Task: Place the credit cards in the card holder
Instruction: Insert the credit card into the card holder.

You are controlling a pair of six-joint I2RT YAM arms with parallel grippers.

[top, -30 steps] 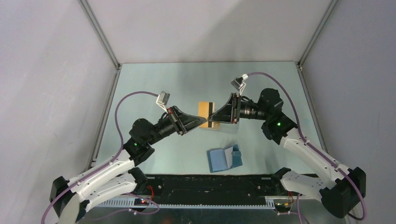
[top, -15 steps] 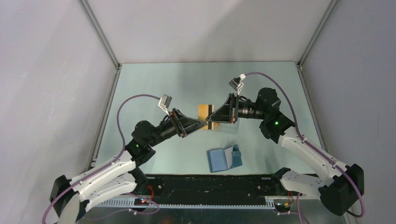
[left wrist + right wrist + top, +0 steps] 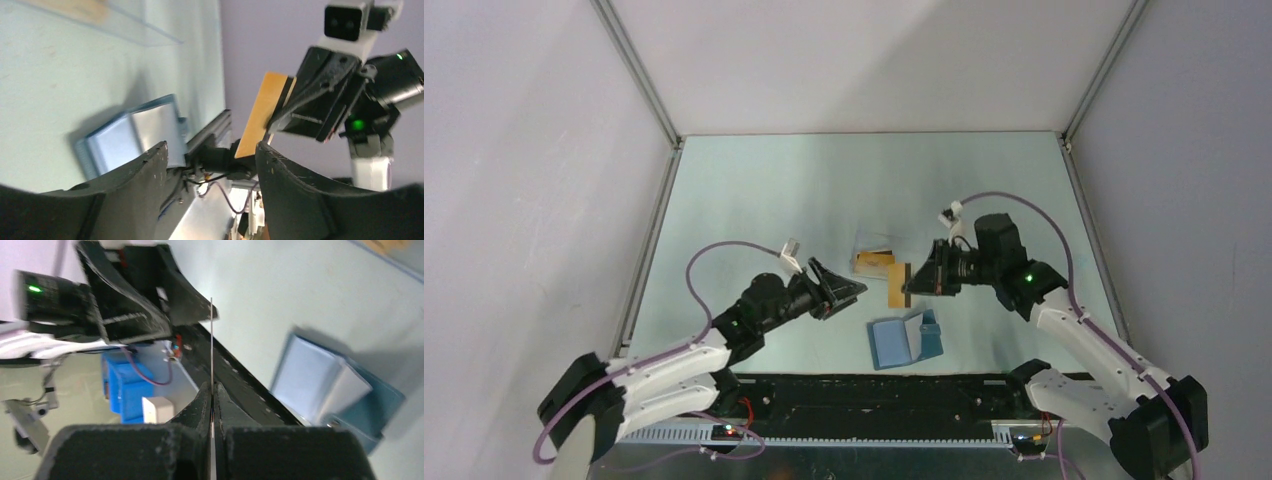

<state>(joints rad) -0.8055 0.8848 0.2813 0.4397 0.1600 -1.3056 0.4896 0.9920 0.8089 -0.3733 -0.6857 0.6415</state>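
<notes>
Edge-on in the right wrist view, the credit card [image 3: 211, 340] clamped in the right tool [image 3: 212, 388] shows its orange face in the left wrist view, past the spread, empty left tool [image 3: 210, 150]; a clear box [image 3: 876, 262] at frame centre holds another.

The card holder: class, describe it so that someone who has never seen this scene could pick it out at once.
Start at the pale green table and look near the middle of its front edge. The card holder lies open there, flat and blue. That sets it apart from the clear box farther back.
</notes>
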